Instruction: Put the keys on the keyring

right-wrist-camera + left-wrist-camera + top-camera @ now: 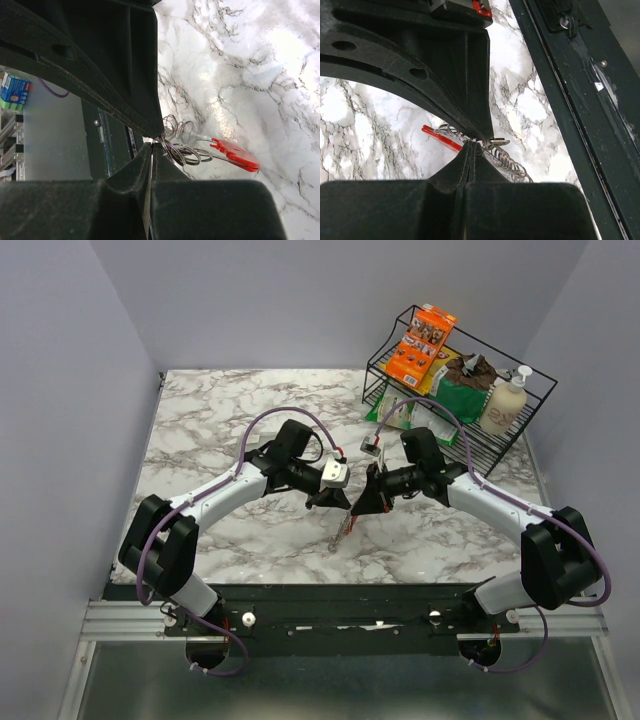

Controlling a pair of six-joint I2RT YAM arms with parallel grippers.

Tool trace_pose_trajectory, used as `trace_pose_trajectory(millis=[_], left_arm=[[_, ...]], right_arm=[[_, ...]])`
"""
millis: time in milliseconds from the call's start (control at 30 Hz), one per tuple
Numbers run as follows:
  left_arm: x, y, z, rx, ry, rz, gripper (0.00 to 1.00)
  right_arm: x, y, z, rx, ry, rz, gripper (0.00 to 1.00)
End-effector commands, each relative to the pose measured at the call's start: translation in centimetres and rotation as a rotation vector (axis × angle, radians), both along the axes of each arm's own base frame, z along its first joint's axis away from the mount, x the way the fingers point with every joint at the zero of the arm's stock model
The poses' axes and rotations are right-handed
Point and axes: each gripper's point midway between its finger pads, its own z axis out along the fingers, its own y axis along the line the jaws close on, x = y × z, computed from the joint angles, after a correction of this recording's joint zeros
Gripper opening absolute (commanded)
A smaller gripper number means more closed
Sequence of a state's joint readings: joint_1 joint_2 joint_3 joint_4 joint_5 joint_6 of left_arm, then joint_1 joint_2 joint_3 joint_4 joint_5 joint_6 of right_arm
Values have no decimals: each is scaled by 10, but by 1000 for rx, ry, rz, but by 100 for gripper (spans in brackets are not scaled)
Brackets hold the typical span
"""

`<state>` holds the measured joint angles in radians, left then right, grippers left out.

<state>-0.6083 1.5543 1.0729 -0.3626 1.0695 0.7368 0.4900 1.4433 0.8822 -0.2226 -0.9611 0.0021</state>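
Note:
The keyring (pixel 343 530) is a bundle of silver rings with a red strip, and it hangs between my two grippers just above the marble table. My left gripper (pixel 338 502) is shut on its silver rings (pixel 507 159), with the red strip (pixel 441 138) to the left of the fingertips. My right gripper (pixel 363 502) is shut on the rings from the other side (pixel 187 152), with the red strip (pixel 236 155) to the right. A small dark oval head, seemingly the key (pixel 497 142), lies among the rings. Its blade is hidden.
A black wire rack (pixel 520 435) stands at the back right. It holds orange snack boxes (pixel 420 345), a green bag (pixel 455 390) and a soap bottle (pixel 503 400). A black rail (pixel 350 602) runs along the table's near edge. Grey walls enclose the left, back and right.

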Motion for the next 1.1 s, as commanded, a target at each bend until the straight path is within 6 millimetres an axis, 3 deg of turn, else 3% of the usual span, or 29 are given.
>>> trace_pose_trajectory(millis=[0,200,233,300,367,400,433,500,833,1067], left_arm=[[-5,3,-7,32,43,15,3],[10,1,2,0,-3,125,59],[15,-1,12,-34,-49,146,63],[18,1,10,-36,-52,194,75],[21,3,17,-62,-79,221,79],[24,4,17,-58,-80,247,87],[28,4,26,-87,-91,269,89],[28,6,27,-93,-88,287,99],[50,22,71,-184,-193,495,99],[49,28,87,-221,-205,534,99]], right_arm=[[14,-1,-3,-45,-48,-53,10],[16,0,-2,-44,-32,-72,8],[17,0,-2,-43,-33,-72,8],[17,0,-3,-46,-31,-75,8],[17,1,-4,-46,-27,-74,7],[17,1,-3,-45,-27,-75,7],[17,0,-4,-47,-24,-75,7],[17,0,-5,-50,-24,-77,7],[25,4,-17,-68,16,-95,6],[38,13,-25,-65,52,-113,6]])
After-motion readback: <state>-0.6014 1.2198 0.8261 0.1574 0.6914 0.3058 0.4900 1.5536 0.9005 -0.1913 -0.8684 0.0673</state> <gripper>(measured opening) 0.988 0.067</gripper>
